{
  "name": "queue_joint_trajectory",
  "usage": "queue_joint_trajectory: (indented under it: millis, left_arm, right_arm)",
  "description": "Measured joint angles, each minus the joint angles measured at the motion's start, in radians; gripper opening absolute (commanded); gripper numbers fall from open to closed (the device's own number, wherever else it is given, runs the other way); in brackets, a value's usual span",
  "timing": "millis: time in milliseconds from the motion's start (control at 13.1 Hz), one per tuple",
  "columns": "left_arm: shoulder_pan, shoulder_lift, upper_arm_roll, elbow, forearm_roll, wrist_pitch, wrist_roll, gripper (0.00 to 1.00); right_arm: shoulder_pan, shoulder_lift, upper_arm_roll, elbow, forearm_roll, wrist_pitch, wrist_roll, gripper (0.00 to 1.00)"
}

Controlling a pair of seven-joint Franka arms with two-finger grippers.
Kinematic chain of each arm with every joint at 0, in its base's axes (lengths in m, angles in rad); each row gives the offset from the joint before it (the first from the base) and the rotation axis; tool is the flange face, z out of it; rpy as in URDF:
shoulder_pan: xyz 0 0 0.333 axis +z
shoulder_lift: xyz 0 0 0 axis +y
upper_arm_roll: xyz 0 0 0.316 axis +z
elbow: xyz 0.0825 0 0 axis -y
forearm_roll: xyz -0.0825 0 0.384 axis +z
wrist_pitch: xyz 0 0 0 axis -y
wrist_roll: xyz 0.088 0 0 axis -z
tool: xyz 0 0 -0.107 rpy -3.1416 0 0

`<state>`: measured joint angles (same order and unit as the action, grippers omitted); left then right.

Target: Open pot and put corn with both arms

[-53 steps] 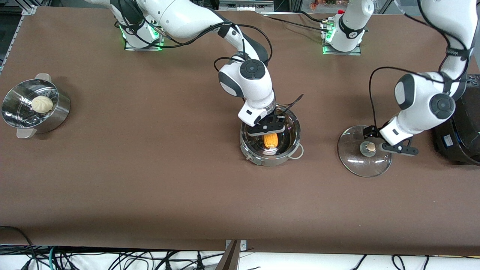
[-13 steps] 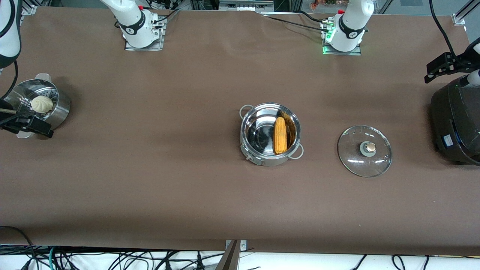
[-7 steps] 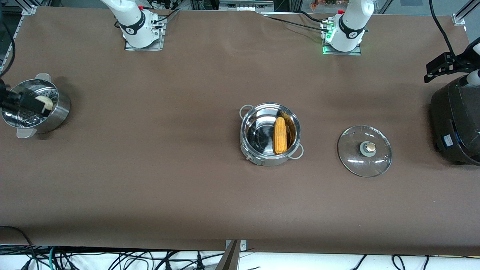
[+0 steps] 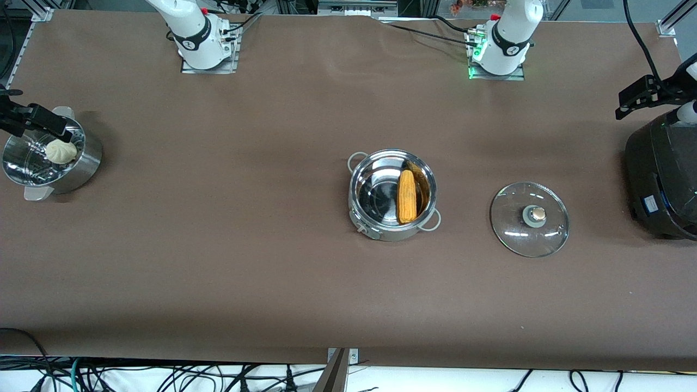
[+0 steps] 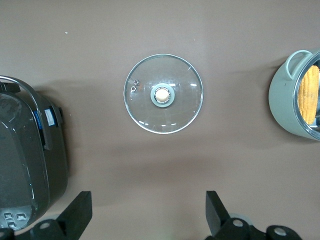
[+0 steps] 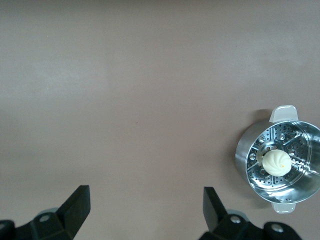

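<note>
**Corn in the open pot, lid set beside it**

At the middle of the table (image 4: 228,261) stands the pot (image 4: 393,195), uncovered, a round shiny steel vessel with a small loop handle on either side. Around it the brown surface is bare, and nothing stands over it or blocks the way in. Its glass lid (image 4: 529,219), clear with a bronze knob at the centre, lies flat on the table beside the pot, toward the left arm's end and apart from it. Past the lid, at that same end, sits a large black cooker (image 4: 661,179). Well away from the pot, at the right arm's end, is a perforated steel steamer (image 4: 52,160).

The corn (image 4: 407,196) is a yellow-orange cob lying lengthwise on the pot's floor, close to the wall on the lid's side. The steamer holds one pale round bun (image 4: 60,151).

The left gripper (image 5: 146,215) is raised near the cooker, well clear of the pot; its wrist view shows the fingers spread apart with nothing between them. The right gripper (image 6: 146,212) is up at the steamer's end, well above the steamer's rim, though only part of it shows in the front view; its fingers too are spread and empty.
</note>
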<state>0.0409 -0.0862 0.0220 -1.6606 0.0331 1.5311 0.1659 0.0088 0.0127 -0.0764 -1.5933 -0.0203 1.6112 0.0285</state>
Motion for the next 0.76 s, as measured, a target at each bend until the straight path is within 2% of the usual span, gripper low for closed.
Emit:
queue_joint_trajectory:
  millis: [763]
  left_arm:
    - [0.000,0.000,0.000,0.002,0.000,-0.001,0.000,1.00]
  right_arm:
    - [0.045,0.012,0.034,0.005,-0.039,-0.048,-0.001,1.00]
